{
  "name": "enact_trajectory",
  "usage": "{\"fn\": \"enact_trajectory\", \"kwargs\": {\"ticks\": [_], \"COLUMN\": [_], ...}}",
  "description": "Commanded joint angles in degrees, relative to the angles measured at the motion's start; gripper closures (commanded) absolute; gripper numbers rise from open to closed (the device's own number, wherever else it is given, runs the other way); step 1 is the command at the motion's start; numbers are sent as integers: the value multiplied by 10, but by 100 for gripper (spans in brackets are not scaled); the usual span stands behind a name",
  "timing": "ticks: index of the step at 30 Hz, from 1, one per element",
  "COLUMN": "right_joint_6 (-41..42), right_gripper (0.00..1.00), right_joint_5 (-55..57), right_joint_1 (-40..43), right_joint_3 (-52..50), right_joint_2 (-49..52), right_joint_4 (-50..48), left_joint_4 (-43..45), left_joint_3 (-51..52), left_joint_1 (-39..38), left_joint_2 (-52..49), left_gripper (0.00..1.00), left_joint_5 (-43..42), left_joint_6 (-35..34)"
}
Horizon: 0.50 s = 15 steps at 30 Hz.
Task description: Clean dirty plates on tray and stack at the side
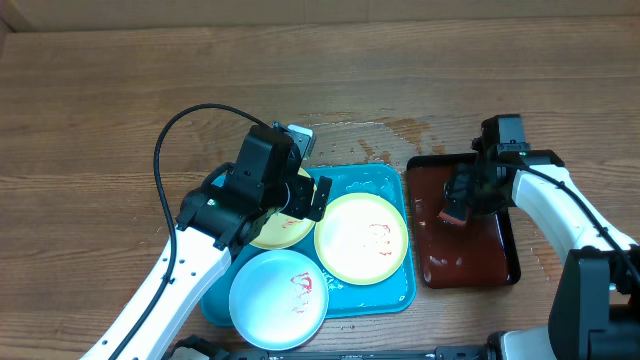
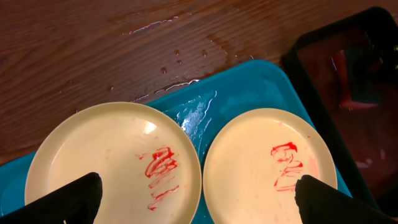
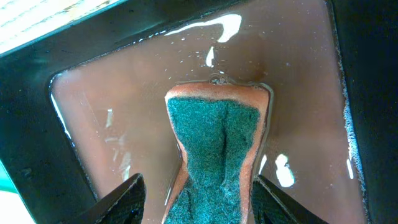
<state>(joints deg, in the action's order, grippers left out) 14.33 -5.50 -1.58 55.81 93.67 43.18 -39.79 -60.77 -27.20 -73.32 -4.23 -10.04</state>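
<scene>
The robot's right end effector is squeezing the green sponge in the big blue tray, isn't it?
Not quite. The right end effector is squeezing the green sponge, but in the dark red-brown tray, not the big blue tray. The right wrist view shows it.

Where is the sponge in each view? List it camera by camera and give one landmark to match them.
Overhead: the sponge is right of centre, over the dark red-brown tray.
Left wrist: far top right, a small reddish block inside that tray.
Right wrist: dead centre, pinched between the right fingers, wet tray floor behind it.
Shared landmark: the dark red-brown tray.
</scene>
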Motion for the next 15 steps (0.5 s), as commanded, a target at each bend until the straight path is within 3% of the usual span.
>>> {"fn": "enact_trajectory", "kwargs": {"ticks": [1, 3, 12, 15], "right_joint_6": [9, 14, 34, 40], "right_gripper": [47, 51, 50, 59], "right_joint_5": [5, 5, 5, 5], "right_joint_1": [0, 0, 0, 0], "right_joint_3": [-4, -4, -5, -5], "right_joint_2": [3, 3, 30, 48], "right_joint_4": [-4, -6, -13, -18], "left_joint_4": [2, 2, 2, 2], "left_joint_3": [-13, -13, -12, -12], "left_joint_1": [-2, -2, -2, -2], "left_joint_2": [-5, -5, -5, -5], "left_gripper": [0, 0, 0, 0], "left_joint_5": [2, 2, 2, 2], "left_joint_6": [15, 15, 15, 15]}}
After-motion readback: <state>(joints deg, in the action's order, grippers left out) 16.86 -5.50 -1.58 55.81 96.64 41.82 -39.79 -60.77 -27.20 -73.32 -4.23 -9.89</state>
